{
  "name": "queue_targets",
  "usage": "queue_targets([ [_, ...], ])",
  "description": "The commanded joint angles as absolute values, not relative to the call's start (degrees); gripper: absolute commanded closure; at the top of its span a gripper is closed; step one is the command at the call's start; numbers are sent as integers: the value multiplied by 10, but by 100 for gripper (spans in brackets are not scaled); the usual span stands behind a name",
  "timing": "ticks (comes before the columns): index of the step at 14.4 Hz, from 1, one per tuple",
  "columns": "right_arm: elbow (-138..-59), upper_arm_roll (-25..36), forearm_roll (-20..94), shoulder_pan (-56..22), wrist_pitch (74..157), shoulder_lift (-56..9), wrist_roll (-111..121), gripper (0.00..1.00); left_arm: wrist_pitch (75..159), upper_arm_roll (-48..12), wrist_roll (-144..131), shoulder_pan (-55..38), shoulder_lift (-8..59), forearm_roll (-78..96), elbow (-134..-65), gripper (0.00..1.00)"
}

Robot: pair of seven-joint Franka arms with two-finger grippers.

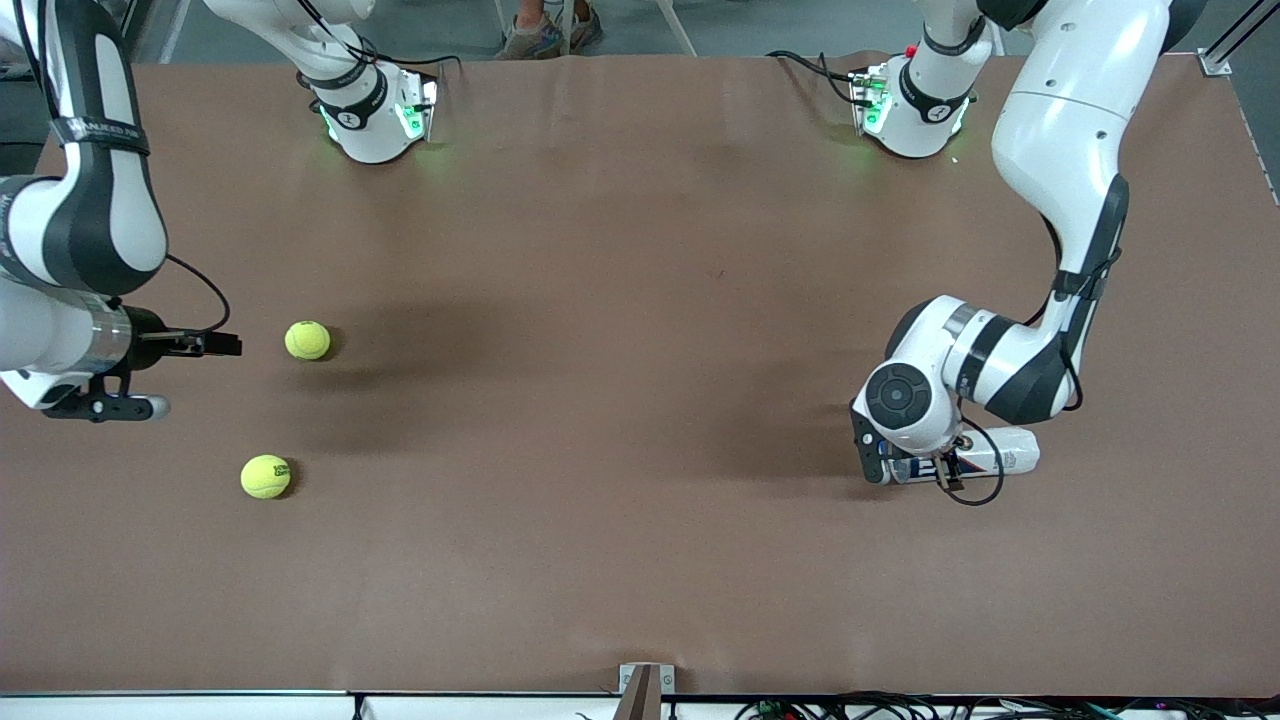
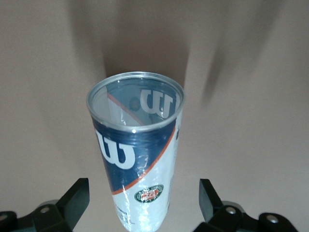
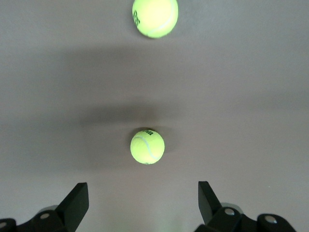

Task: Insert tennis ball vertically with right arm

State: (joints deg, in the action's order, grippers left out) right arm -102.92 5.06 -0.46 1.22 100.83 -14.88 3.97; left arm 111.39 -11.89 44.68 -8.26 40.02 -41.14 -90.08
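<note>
Right gripper (image 1: pixel 205 344) hangs open at the right arm's end of the counter (image 1: pixel 600 400). Ball (image 1: pixel 307 340) sits on the counter at its 3 o'clock in the front view, close, jaws aimed at it; a second ball (image 1: pixel 266 476) lies nearer the camera, about 5 o'clock. Left gripper (image 2: pixel 145 205), open too, straddles the can (image 1: pixel 1000 461), which lies on its side at the left arm's end, so it likely needs standing up first.

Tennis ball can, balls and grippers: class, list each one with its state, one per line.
Wilson tennis ball can: lying on its side, mouth open, no ball inside.
Tennis ball nearer the front camera: resting loose on the table.
Tennis ball farther from it: resting loose.
Left gripper: open, astride the can.
Right gripper: open, empty.
</note>
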Motion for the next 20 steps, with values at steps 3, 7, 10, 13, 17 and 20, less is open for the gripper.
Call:
queue_targets([
  [3,-1146,47,-3,18,1099,-133,40,0,1115,-113,425,-89,415,-459,-886,0],
  [7,-1214,47,2,18,1170,-134,40,0,1116,-113,415,-79,422,-494,-887,0],
  [10,-1278,47,3,23,1260,-135,40,0,1133,-112,413,-69,432,-495,-887,1],
  [13,-1282,47,3,40,1292,-164,40,0,1141,-112,413,-63,443,-497,-887,3],
  [17,-1282,46,31,37,1296,-177,39,0,1146,-111,413,-59,452,-497,-887,5],
  [20,-1282,46,45,33,1296,-180,39,0,1158,-111,415,-45,460,-497,-888,8],
])
